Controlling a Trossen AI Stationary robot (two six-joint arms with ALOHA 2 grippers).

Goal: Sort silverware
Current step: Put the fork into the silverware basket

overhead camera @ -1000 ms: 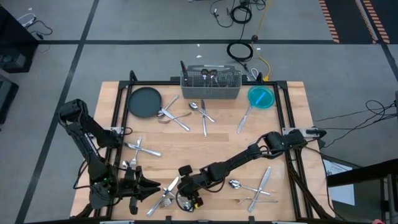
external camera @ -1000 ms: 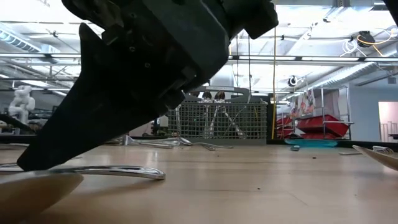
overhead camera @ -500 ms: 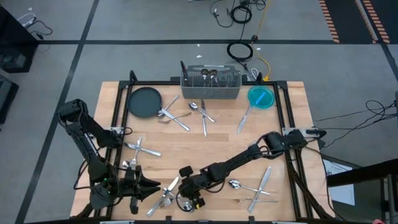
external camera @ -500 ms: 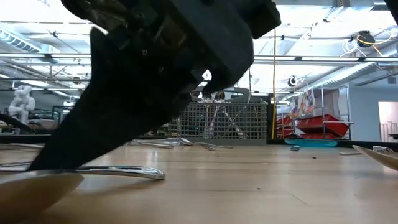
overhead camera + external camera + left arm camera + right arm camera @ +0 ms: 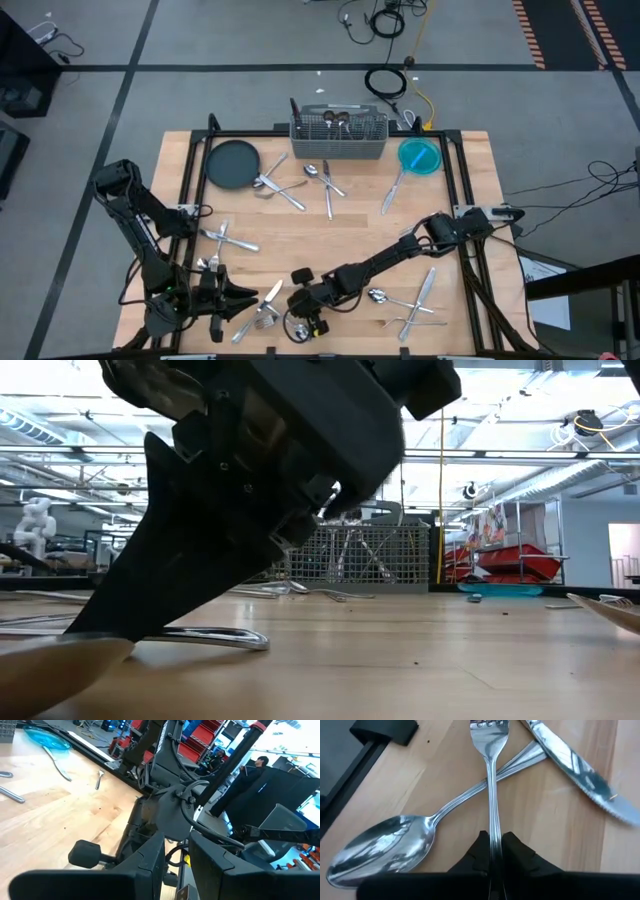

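High view: right arm reaches across the wooden desk (image 5: 350,235) to the near edge, right claw (image 5: 290,312) low over a tangle of shiny metal silverware (image 5: 262,312) there; left claw (image 5: 240,298) parked just beside the same tangle, on the left. More cutlery scattered: crossed pieces near the left rail (image 5: 222,236), a cluster beside the dark round plate (image 5: 231,163), a few pieces near the right arm's forearm (image 5: 412,300), one long piece below the teal round dish (image 5: 421,156). Grey wire-mesh caddy (image 5: 338,135) sits at the far edge with a few pieces standing in it. Low view: dark claw body fills the left and top of frame, tip down at desk level, a curved silver handle (image 5: 215,635) lying flat right under it; caddy in the background centre. Left wrist view: left claw's fingers (image 5: 150,862) sit close together with a narrow gap, nothing between them — partly open, empty; right arm visible beyond. Right wrist view: right claw's two dark fingertips (image 5: 479,851) clamped on the handle of a silver fork (image 5: 491,795), tines pointing away. Fork lies across the handle of a silver spoon (image 5: 385,847), spoon bowl near the desk edge. Serrated silver knife (image 5: 575,770) lies just beside the fork head, its tip end pointing away from the spoon handle's end.
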